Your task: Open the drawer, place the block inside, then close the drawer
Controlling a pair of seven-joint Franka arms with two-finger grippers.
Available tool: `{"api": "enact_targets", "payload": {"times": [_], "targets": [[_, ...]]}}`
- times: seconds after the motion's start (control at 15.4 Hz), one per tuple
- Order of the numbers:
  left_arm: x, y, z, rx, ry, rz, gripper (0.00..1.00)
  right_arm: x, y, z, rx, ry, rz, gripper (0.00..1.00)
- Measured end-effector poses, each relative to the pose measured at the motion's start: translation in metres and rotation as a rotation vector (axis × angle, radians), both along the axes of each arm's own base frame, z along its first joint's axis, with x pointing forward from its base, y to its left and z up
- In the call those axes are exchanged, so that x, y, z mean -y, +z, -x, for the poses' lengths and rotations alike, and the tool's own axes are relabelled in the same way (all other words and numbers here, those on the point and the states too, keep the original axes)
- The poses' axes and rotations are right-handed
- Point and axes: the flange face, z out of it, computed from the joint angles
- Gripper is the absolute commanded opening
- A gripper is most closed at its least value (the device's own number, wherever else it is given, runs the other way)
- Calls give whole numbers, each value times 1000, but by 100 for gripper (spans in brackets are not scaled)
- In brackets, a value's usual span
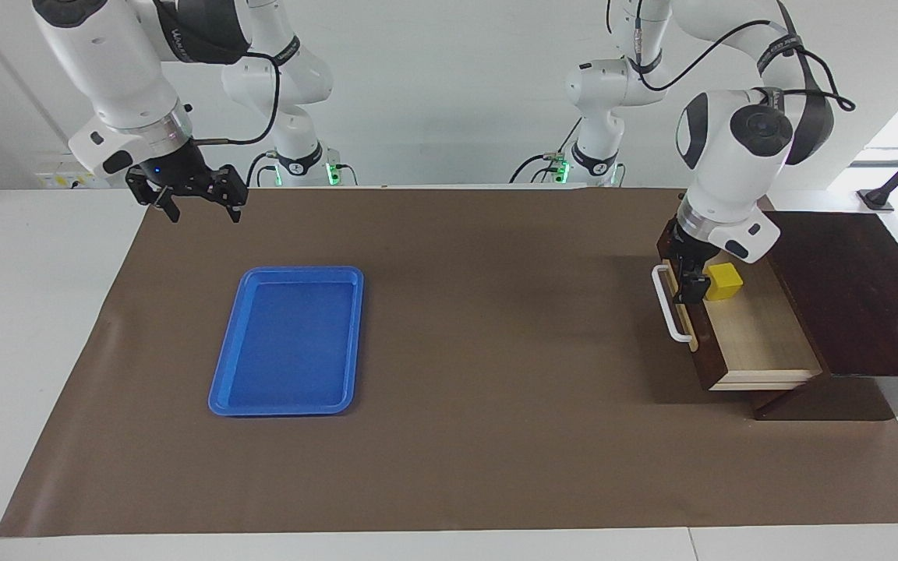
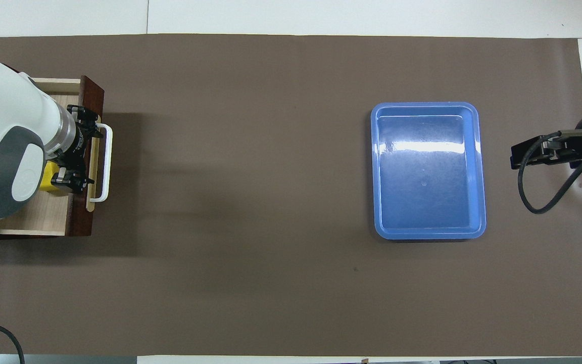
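Sitting in open drawer [image 1: 761,343], block [image 1: 726,280] — just beside left end effector [image 1: 691,284]

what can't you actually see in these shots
- Overhead view: most of the block and much of the drawer interior, covered by the left arm.
- Facing view: whether the left gripper touches the handle; its jaws are masked by its own wrist.
- Overhead view: right gripper jaws, seen edge-on.
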Motion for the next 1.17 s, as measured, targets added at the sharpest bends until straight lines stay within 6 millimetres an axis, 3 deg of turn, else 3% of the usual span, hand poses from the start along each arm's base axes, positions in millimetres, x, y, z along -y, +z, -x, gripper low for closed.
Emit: {"api": "enact_targets", "payload": {"times": [0.19, 0.39, 0.78, 1.17], "targets": [[-16, -6, -4, 12, 11, -27, 100, 6, 0, -6, -2, -8, 0, 100], [-35, -4, -7, 20, 47, -30, 100, 5, 14, -6, -27, -9, 0, 100], [-112, 0, -13, 44, 138, -40, 100, 5, 13, -5, -41, -9, 0, 100], [-144, 0, -13, 47, 145, -40, 100, 4, 13, -5, -42, -6, 0, 100]]}}
